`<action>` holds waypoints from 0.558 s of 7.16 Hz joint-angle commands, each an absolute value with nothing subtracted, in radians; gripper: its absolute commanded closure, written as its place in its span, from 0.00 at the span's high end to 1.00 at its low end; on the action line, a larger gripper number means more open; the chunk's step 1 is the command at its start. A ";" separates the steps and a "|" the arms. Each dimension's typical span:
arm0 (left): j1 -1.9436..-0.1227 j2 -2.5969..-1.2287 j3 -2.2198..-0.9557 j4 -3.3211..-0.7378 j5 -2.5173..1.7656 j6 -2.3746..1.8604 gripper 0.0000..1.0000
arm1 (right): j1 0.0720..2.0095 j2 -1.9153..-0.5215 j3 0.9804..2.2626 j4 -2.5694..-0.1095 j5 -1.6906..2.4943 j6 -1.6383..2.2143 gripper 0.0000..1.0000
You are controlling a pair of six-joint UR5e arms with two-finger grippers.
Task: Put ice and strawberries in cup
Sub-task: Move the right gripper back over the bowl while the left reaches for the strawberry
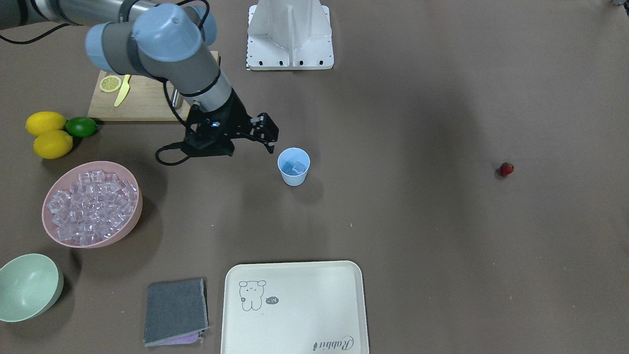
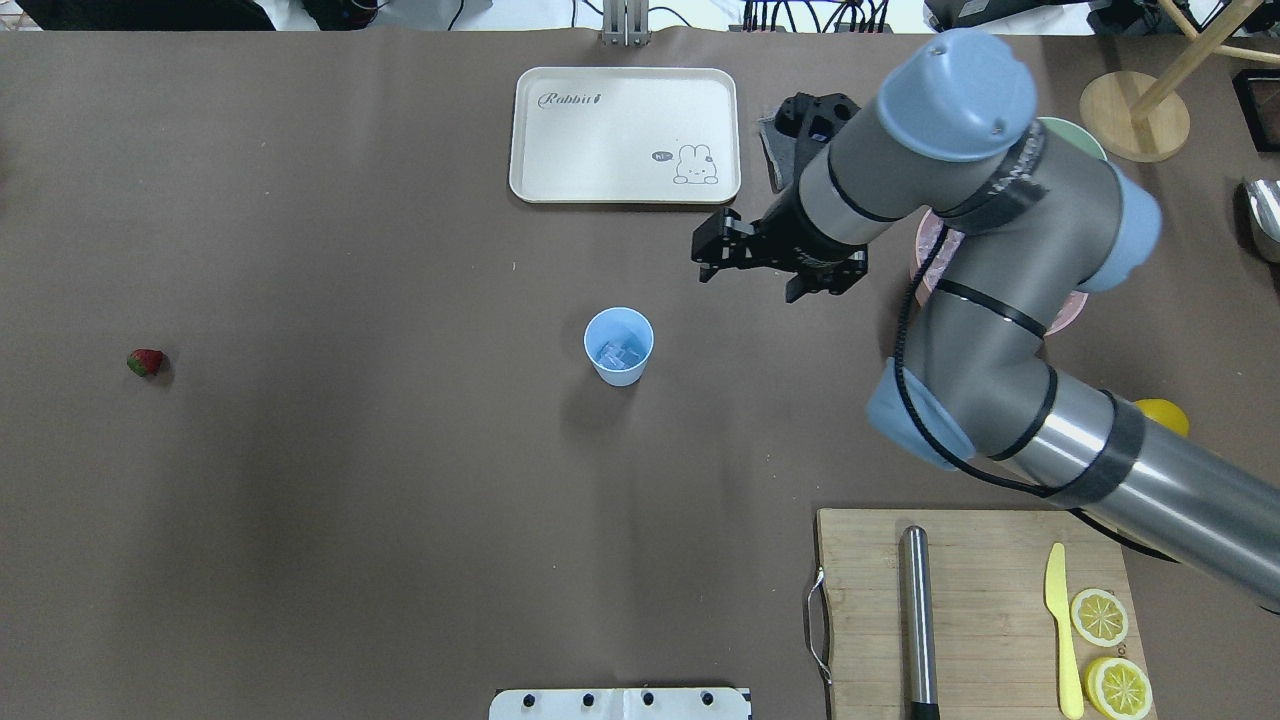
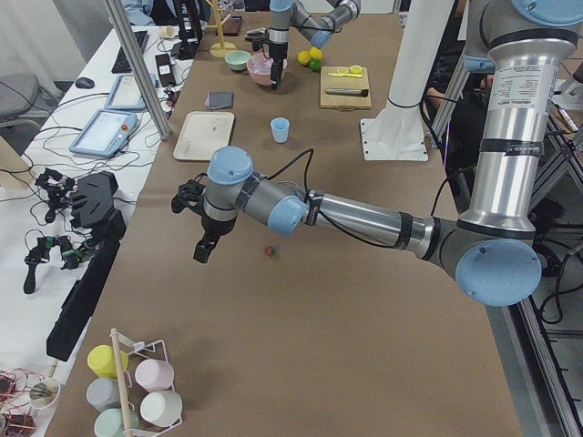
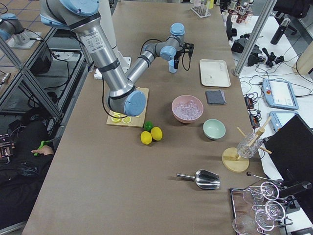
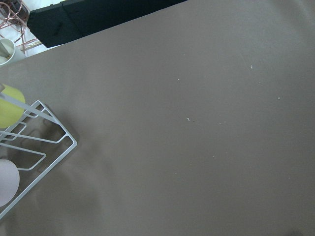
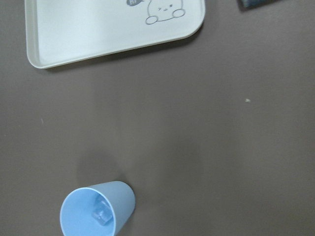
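The light blue cup (image 1: 294, 166) stands upright mid-table, with a clear ice cube (image 6: 102, 214) inside. It also shows in the overhead view (image 2: 619, 345). More ice fills the pink bowl (image 1: 92, 204). My right gripper (image 1: 269, 133) is open and empty, hovering well above the table, some way from the cup on the bowl side; in the overhead view it (image 2: 705, 255) is up and to the right of the cup. The strawberry (image 1: 506, 169) lies alone far off on the table (image 2: 146, 362). My left gripper (image 3: 204, 248) hangs above the table well away from the strawberry (image 3: 269, 251); I cannot tell if it is open.
A cream tray (image 1: 294, 307) and a grey cloth (image 1: 176, 310) lie beyond the cup. A pale green bowl (image 1: 27, 287), two lemons (image 1: 46, 132), a lime (image 1: 81, 126) and a cutting board (image 2: 975, 610) with a knife are on my right. A wire cup rack (image 5: 29, 142) sits below my left wrist.
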State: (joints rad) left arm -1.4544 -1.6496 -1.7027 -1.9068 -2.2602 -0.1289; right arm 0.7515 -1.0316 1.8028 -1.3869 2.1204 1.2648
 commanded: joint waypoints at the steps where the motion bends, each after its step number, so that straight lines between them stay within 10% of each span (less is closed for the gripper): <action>1: -1.347 -1.571 -1.678 -2.146 -2.275 -0.388 0.98 | 0.813 -1.142 1.890 -1.384 2.146 1.200 0.99; 4: -1.191 -1.506 -1.677 -2.321 -2.260 -0.537 0.98 | 0.874 -1.221 1.893 -1.376 2.141 1.119 0.99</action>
